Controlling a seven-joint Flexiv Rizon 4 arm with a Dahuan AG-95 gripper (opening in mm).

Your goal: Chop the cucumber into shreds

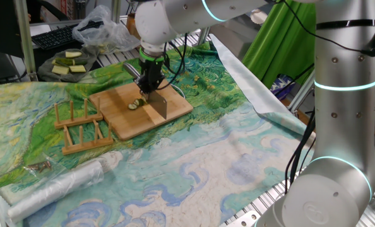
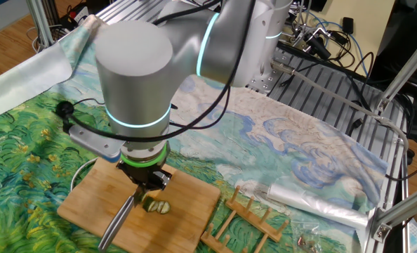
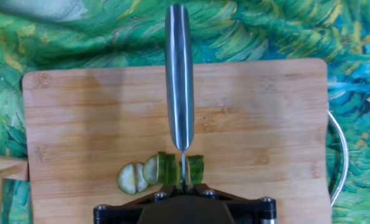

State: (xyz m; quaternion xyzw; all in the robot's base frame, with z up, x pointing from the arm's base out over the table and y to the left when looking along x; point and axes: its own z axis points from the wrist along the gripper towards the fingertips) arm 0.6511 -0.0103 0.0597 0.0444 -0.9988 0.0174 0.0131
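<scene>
My gripper is clamped on the knife, blade down into the cucumber on the near part of the cutting board; several slices lie just left of it.

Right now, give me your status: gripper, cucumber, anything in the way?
Gripper shut on knife, blade down in cucumber. Several slices lie cut on board. Nothing in the way.
</scene>
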